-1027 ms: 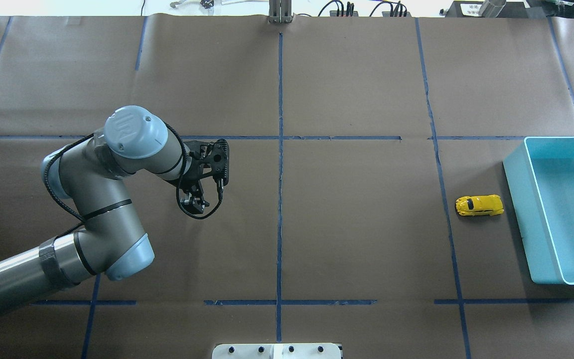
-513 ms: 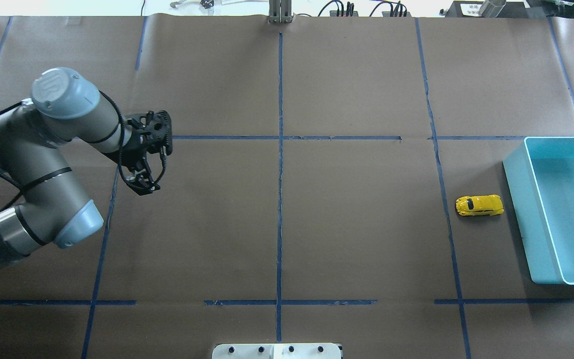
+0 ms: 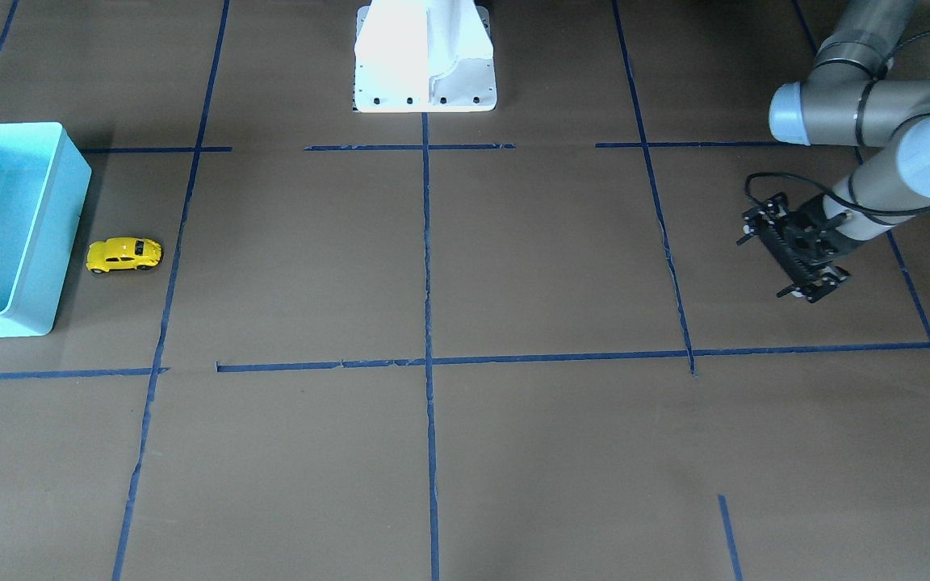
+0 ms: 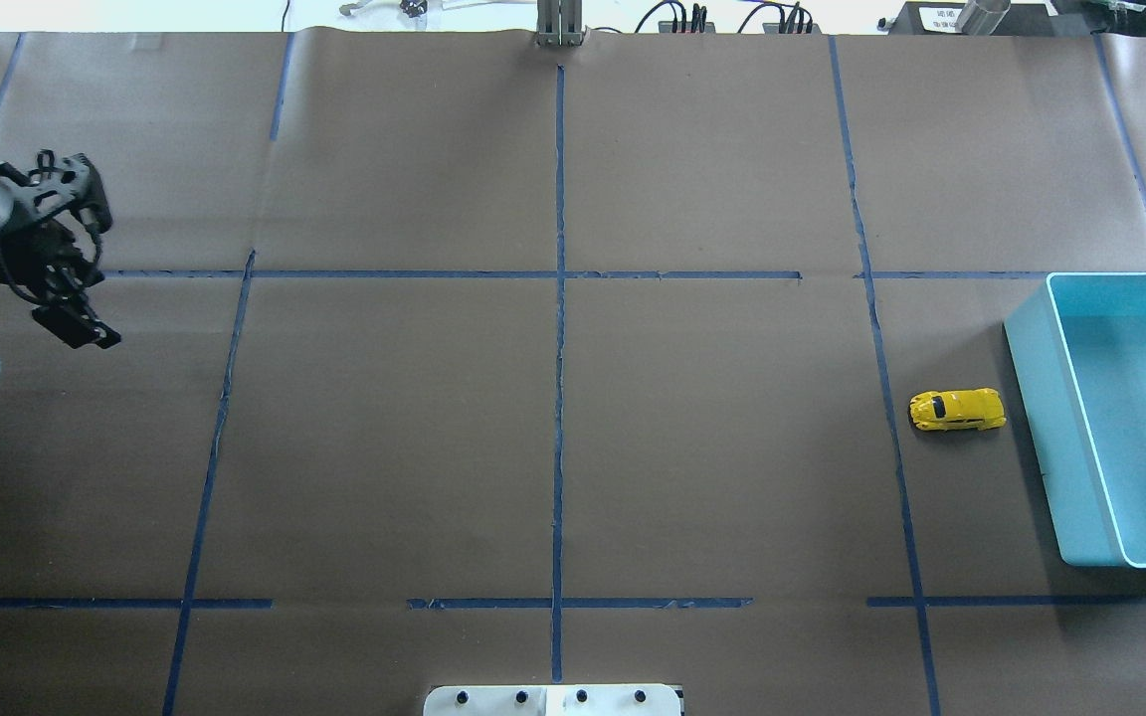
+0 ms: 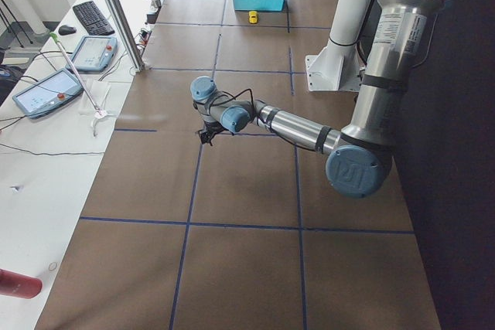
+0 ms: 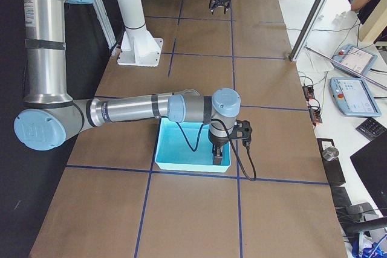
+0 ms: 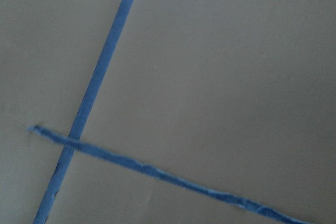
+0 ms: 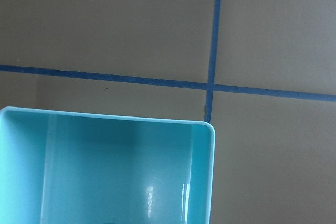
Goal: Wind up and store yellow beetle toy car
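Car: yellow car (image 4: 958, 410) stands on its wheels on the table (image 4: 712, 447), outside the bin (image 4: 1029, 418) and just beside its wall.
Axis: lengthwise across the table, one end toward the bin, the other toward centre. Nose end unclear.
Nearer arm: right gripper (image 6: 216, 159), over the bin; the car lies beyond the wall, centre side. Its opening: cannot tell.
Left gripper (image 3: 792, 260): well apart at the far end, looks spread, empty.
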